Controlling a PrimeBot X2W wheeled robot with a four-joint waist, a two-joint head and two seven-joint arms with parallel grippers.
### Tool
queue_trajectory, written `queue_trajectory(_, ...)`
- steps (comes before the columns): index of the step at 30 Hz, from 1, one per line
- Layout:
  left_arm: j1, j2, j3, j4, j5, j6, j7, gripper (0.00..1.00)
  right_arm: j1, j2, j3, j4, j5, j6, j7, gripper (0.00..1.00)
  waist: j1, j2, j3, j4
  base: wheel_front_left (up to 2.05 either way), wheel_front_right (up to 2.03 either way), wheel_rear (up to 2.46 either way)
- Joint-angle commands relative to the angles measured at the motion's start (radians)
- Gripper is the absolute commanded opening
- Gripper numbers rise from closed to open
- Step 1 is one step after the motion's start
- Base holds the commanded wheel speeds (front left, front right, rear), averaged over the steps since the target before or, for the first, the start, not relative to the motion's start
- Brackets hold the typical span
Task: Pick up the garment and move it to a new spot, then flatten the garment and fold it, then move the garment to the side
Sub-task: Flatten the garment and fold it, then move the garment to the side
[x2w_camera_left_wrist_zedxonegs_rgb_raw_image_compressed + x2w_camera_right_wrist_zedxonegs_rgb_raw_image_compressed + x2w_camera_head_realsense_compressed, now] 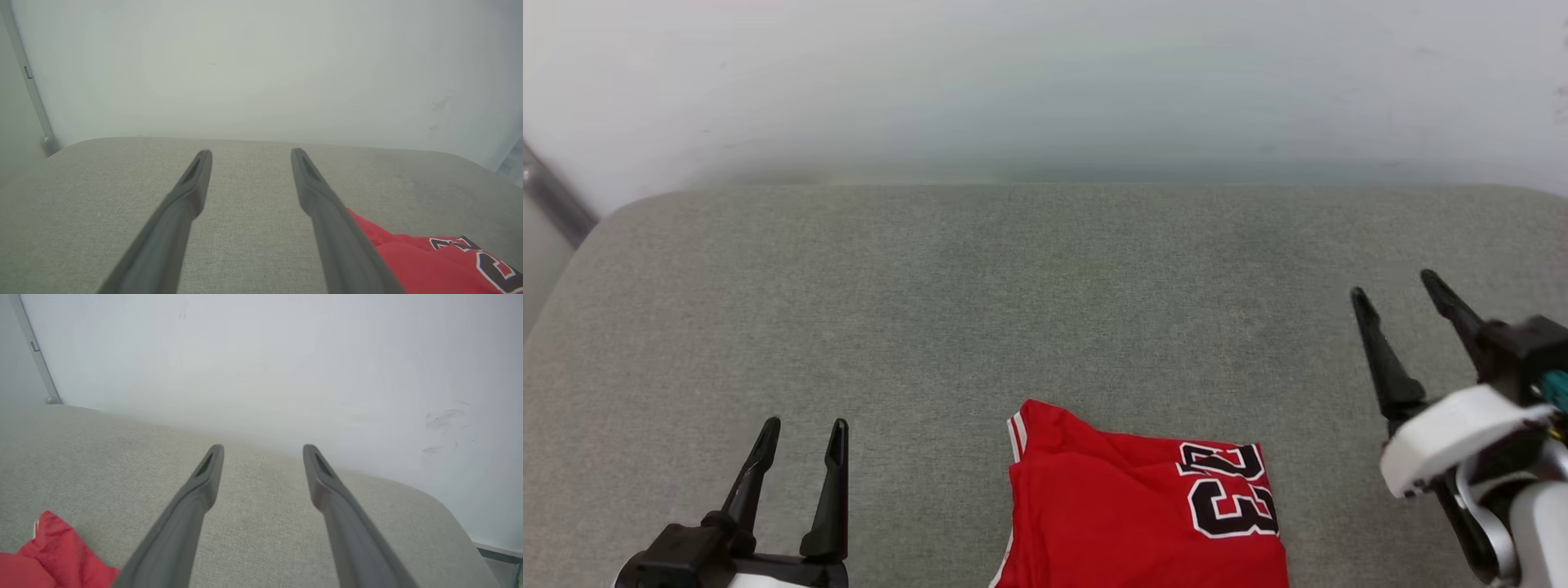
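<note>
The garment [1143,514], a bright red jersey with a black-and-white "23" and a striped trim at one corner, lies folded at the near middle of the grey cushion [1029,294]. It runs off the bottom of the head view. Its edge also shows in the left wrist view, garment [425,261], and the right wrist view, garment [53,555]. My left gripper [803,427] stands open to the garment's left, apart from it. To its right my right gripper [1395,286] is open and raised, holding nothing.
A pale wall [1045,82] rises directly behind the cushion. A grey metal bar [551,196] slants down at the far left. The cushion's rounded right corner [449,514] drops off near my right gripper.
</note>
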Motion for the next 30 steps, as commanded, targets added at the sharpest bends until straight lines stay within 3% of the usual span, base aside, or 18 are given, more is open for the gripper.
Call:
queue_trajectory(1, -0.017, -0.001, 0.001, -0.005, 0.008, -0.001, -0.002, 1.0, 0.04, 0.005, -0.028, -0.022, -0.008, 0.0, -0.036, 1.0, 0.0, 0.0, 0.006, -0.006, 0.0, 0.0, 0.0)
queue_trajectory(9, -0.022, -0.007, 0.0, -0.005, 0.012, -0.001, -0.002, 1.0, 0.185, 0.088, -0.127, -0.108, -0.034, 0.0, -0.184, 1.0, 0.0, 0.0, 0.022, -0.011, 0.0, 0.0, 0.0)
queue_trajectory(14, -0.028, -0.007, -0.003, 0.001, 0.014, -0.001, -0.002, 1.0, 0.235, 0.128, -0.117, -0.125, -0.055, 0.0, -0.228, 1.0, 0.0, 0.0, 0.022, -0.008, 0.0, 0.0, 0.0)
queue_trajectory(30, -0.021, -0.017, -0.008, -0.006, 0.024, -0.001, -0.002, 1.0, 0.256, 0.152, -0.103, -0.111, -0.049, -0.001, -0.217, 1.0, 0.0, 0.0, 0.018, -0.006, 0.0, 0.0, 0.0)
